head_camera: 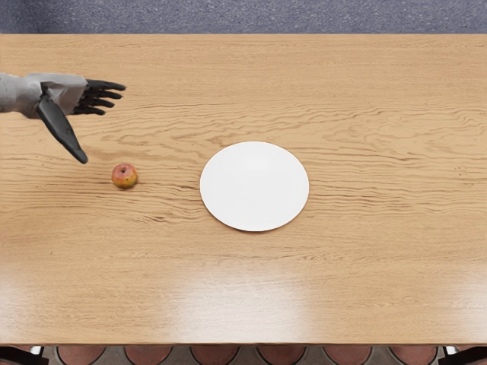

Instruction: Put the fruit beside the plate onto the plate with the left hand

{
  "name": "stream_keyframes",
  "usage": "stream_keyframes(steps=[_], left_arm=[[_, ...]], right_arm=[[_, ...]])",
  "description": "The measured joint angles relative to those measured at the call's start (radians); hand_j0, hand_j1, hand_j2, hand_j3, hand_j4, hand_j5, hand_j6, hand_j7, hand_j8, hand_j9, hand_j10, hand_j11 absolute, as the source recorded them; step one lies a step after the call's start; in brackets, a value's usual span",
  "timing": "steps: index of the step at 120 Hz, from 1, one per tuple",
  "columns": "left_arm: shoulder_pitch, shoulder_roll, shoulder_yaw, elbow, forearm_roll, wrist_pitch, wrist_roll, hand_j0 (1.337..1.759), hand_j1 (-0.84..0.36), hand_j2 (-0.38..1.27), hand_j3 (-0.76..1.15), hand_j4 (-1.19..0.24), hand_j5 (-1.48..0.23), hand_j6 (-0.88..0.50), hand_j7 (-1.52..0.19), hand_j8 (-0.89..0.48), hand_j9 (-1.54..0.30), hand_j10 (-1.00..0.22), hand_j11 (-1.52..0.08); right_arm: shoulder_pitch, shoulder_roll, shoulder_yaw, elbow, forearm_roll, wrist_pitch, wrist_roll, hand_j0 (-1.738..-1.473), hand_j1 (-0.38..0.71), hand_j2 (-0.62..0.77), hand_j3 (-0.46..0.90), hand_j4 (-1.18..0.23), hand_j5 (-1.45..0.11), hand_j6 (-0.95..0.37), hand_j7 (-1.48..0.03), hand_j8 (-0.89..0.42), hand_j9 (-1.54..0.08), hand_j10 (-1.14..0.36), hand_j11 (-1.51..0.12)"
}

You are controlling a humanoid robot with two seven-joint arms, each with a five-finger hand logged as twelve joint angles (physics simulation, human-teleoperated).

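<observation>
Left hand [67, 97]: is coming in from the picture's left edge over the left part of the table, released and grasping nothing.
Fingers [103, 93]: are stretching out toward the right, dark, loosely spread and relaxed.
Thumb [61, 129]: is angling down and to the right, with its tip ending up and to the left of the fruit, clear of it.
Apple [124, 176]: is sitting on the bare wood, red and yellow, below and to the right of the hand. It is lying to the left of the plate and well apart from its rim.
Plate [254, 186]: is lying flat near the middle of the table, white and round.
Table [365, 106]: is filling nearly the whole view, light wood with a wavy grain, and is catching a pale sheen along its near edge.
</observation>
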Motion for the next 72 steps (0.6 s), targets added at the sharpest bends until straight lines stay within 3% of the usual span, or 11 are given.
stream_keyframes(steps=[12, 22, 28, 41, 49, 59, 72], left_arm=[[-0.008, 0.011, -0.005, -0.011, 0.000, 0.000, 0.014, 1.658, 0.35, 0.00, 0.00, 0.00, 0.00, 0.00, 0.00, 0.00, 0.00, 0.00, 0.00], [-0.014, 0.004, -0.030, -0.015, -0.005, 0.000, 0.076, 1.658, 0.35, 0.00, 0.00, 0.00, 0.00, 0.00, 0.00, 0.00, 0.00, 0.00, 0.00], [-0.034, -0.020, -0.041, -0.024, -0.003, 0.000, 0.152, 1.658, 0.35, 0.00, 0.00, 0.00, 0.00, 0.00, 0.00, 0.00, 0.00, 0.00, 0.00], [-0.073, -0.066, -0.080, -0.043, -0.001, 0.000, 0.374, 1.658, 0.35, 0.00, 0.00, 0.00, 0.00, 0.00, 0.00, 0.00, 0.00, 0.00, 0.00], [-0.078, -0.058, -0.105, -0.098, 0.055, 0.000, 0.457, 1.658, 0.35, 0.00, 0.00, 0.00, 0.00, 0.00, 0.00, 0.00, 0.00, 0.00, 0.00], [-0.075, -0.047, -0.119, -0.237, 0.183, 0.000, 0.508, 1.658, 0.35, 0.00, 0.00, 0.00, 0.00, 0.00, 0.00, 0.00, 0.00, 0.00, 0.00], [-0.078, -0.032, -0.129, -0.363, 0.260, 0.000, 0.534, 1.658, 0.35, 0.00, 0.00, 0.00, 0.00, 0.00, 0.00, 0.00, 0.00, 0.00, 0.00]], right_arm=[[0.002, 0.000, 0.000, -0.001, -0.001, -0.001, 0.000, -1.658, -0.33, 0.00, 0.00, -0.01, -0.02, -0.01, -0.02, -0.01, -0.02, -0.01, -0.02], [0.004, 0.000, 0.000, -0.001, -0.002, -0.001, 0.000, -1.658, -0.33, 0.00, 0.00, -0.01, -0.02, -0.01, -0.02, -0.01, -0.02, -0.01, -0.02], [0.005, 0.000, 0.000, -0.001, -0.002, -0.001, 0.000, -1.658, -0.33, 0.00, 0.00, -0.01, -0.02, -0.01, -0.02, -0.01, -0.02, -0.01, -0.02], [0.007, 0.000, 0.001, -0.001, -0.002, -0.001, 0.000, -1.658, -0.33, 0.00, 0.00, -0.01, -0.02, -0.01, -0.02, -0.01, -0.02, -0.01, -0.02], [0.007, 0.000, 0.001, -0.001, -0.002, -0.001, 0.000, -1.658, -0.33, 0.00, 0.00, -0.01, -0.02, -0.01, -0.02, -0.01, -0.02, -0.01, -0.02], [0.007, 0.000, 0.002, -0.001, -0.002, -0.001, 0.000, -1.658, -0.33, 0.00, 0.00, -0.01, -0.02, -0.01, -0.02, -0.01, -0.02, -0.01, -0.02], [0.008, 0.000, 0.003, -0.001, -0.002, -0.001, 0.000, -1.658, -0.33, 0.00, 0.00, -0.01, -0.02, -0.01, -0.02, -0.01, -0.02, -0.02, -0.02]])
